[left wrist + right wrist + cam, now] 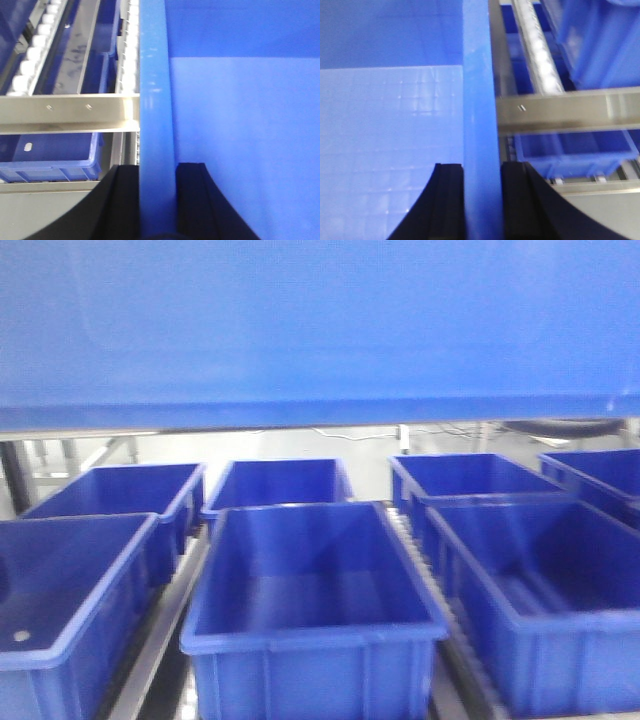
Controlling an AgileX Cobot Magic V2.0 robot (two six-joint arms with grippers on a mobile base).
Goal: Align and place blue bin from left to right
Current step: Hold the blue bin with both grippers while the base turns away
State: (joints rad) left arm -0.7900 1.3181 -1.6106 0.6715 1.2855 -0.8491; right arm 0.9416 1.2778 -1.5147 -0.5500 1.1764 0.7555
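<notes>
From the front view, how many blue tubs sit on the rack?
7: front-left tub, front-middle tub, front-right tub, back-left tub, back-middle tub, back-right tub, far-right tub. The blue bin up close may hide others.

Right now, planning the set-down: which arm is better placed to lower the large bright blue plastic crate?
Neither alone. The left gripper and the right gripper are each shut on an opposite rim of the large bright blue plastic crate, held above smaller dark blue tubs; lowering likely needs both.

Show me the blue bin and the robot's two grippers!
blue bin [320, 330]: front view, flat side panel.
left gripper [157, 172]: left wrist view, midway between fingertips.
right gripper [482, 172]: right wrist view, midway between fingertips.
</notes>
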